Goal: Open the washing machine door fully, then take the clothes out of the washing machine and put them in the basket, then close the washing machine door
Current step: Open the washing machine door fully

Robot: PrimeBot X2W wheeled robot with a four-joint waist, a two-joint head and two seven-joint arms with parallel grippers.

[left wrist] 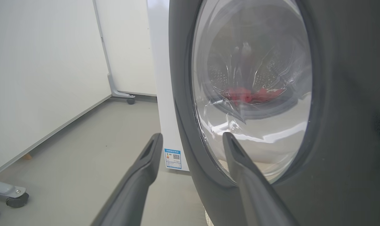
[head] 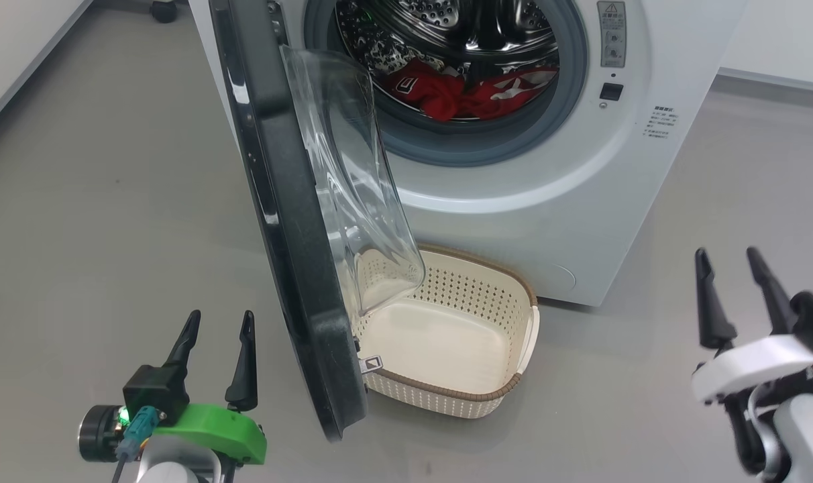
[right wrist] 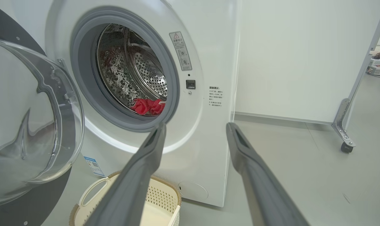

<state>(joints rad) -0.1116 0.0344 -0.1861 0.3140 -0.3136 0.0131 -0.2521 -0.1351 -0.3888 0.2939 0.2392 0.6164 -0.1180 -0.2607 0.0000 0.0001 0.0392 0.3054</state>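
We see washing machine door (head: 292,268) swung out approx halfway, edge-on to head cam, glass bowl hanging over left part of basket (head: 447,396). Basket on floor, touching front of washing machine (head: 547,201), below port. Clothes (head: 460,94) lie in drum bottom. Our left gripper (head: 221,315) low, just left of door, fingers apart, clear of it. Right gripper (head: 726,253) well right of basket, fingers apart.

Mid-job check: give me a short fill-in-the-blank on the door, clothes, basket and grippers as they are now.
1. The washing machine door is swung ____.
2. The red clothes lie in the perforated steel ____.
3. No clothes are in the basket; it is ____.
4. The left gripper and right gripper hold ____.
Missing words: open; drum; empty; nothing.
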